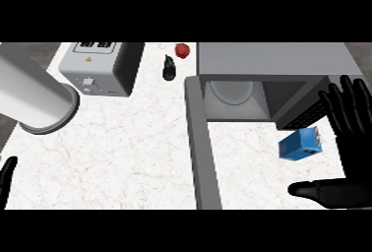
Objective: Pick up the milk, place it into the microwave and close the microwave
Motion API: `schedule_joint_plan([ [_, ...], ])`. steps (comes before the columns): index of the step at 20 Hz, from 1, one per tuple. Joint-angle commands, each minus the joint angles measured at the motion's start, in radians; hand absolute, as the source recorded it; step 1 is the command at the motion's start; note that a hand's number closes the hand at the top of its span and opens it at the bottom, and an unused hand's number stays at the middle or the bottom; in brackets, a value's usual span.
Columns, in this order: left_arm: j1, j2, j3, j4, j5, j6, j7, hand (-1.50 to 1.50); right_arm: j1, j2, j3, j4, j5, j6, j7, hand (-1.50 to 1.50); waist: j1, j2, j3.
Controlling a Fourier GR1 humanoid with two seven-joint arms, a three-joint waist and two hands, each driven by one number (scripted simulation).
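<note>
Milk [300,144], a blue carton, is found on the counter [131,147] just in front of the microwave [276,59] opening, slightly tilted. The right hand [349,184] is spread fully open just to its right, fingers straight toward the microwave, with nothing held. Lowering it beside the carton, then 1 short leftward move, is judged needed. The left hand [7,177] is seen only partly, at the lower-left edge of the view; its state cannot be told.

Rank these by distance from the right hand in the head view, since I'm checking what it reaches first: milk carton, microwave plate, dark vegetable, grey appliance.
1. Milk carton: blue, just left of the right hand.
2. Microwave plate: inside the open microwave.
3. Dark vegetable: beyond the microwave's left side.
4. Grey appliance: far left.
</note>
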Motion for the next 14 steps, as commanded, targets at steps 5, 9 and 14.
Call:
schedule_joint_plan([
  [5,0.054,-0.004,0.076,0.059,0.055,-0.094,-0.082,-1.5,0.022,-0.012,-0.058,0.16,0.0,0.048,-0.097,-1.5,-0.001,0.0,0.0],
  [9,0.089,-0.015,-0.001,-0.023,0.027,-0.049,-0.046,-1.5,0.054,-0.028,-0.114,0.313,0.037,0.083,-0.247,-1.5,0.001,0.0,0.0],
  [14,0.061,-0.015,0.05,-0.016,0.044,-0.064,-0.052,-1.5,0.032,-0.083,-0.189,0.467,0.023,0.133,-0.347,-1.5,0.0,0.001,0.0],
])
